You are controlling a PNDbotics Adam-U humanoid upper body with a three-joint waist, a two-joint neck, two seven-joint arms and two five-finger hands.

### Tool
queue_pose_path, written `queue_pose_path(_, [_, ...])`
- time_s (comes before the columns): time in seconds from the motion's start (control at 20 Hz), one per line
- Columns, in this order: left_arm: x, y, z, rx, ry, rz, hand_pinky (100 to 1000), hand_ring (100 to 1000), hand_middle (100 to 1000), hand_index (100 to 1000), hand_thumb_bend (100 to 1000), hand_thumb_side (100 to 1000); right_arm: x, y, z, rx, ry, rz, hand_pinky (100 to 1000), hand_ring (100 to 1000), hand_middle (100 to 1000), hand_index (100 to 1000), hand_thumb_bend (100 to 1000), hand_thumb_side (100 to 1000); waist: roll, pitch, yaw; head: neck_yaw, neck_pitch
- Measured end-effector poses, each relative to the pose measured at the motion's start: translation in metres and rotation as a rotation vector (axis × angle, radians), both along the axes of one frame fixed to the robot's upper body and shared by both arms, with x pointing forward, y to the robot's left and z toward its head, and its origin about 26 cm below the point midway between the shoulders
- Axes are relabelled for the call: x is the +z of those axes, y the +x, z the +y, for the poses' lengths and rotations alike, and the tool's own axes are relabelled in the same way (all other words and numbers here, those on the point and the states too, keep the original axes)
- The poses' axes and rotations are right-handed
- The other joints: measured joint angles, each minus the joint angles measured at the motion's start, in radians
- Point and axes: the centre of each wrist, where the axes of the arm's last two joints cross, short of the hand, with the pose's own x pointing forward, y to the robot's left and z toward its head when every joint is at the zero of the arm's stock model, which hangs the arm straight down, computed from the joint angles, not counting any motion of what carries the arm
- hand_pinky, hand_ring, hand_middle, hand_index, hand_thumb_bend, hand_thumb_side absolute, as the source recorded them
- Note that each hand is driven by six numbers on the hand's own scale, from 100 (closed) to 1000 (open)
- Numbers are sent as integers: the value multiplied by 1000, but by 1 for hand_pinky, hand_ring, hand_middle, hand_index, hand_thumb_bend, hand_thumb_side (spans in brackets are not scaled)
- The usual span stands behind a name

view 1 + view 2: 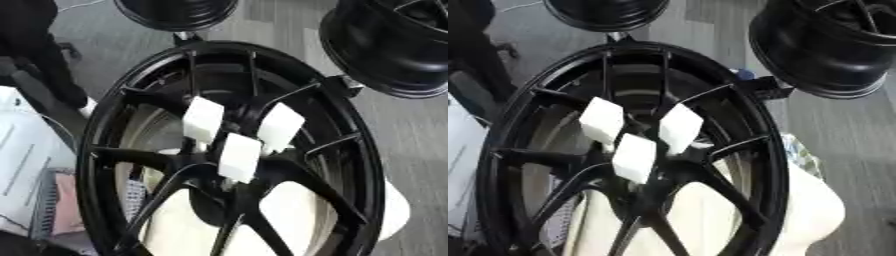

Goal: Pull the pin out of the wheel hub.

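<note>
A large black wheel hub (232, 150) fills both views, tilted, its spokes running out from the centre to a dark rim. Three white rectangular pieces stand out of the centre, close together: one at the upper left (202, 120), one at the upper right (280, 127) and one lower in the middle (239, 157). Which of them is the pin cannot be told, and none has left the hub. Through the gaps between the lower spokes a pale surface (297, 210) shows. Two more black wheels lie beyond on the grey floor (280, 25), one at the top edge (175, 12) and one at the upper right (389, 45). Neither robot hand shows in either view, so the state of the fingers cannot be told
</note>
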Motion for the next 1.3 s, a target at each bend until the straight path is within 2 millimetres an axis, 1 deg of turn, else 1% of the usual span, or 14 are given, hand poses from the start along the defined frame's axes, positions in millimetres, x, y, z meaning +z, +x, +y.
queue_pose_path(0.15, [0,0,0,-4,-2,-1,785,624,621,799,100,715,0,4,21,106,-38,-39,773,694,660,763,227,206,6,0,-4,0,0])
queue_pose_path(0.35, [0,0,0,-6,-3,-4,785,624,621,799,100,715,-10,4,44,234,-59,-87,767,692,660,762,212,212,10,0,-7,0,0])
queue_pose_path(0.75, [1,0,0,-6,-5,-7,785,624,621,799,100,711,-29,-10,77,446,-32,-211,760,688,659,761,192,228,12,0,-13,5,-1])
queue_pose_path(1.0, [1,0,0,-6,-6,-9,785,624,621,799,100,711,-27,-23,101,508,-27,-266,761,687,659,761,187,237,13,0,-14,6,-5])
queue_pose_path(1.3, [1,0,0,-6,-7,-10,785,624,621,799,100,710,-22,-40,133,542,-27,-277,766,694,665,766,196,233,14,0,-14,8,-5])
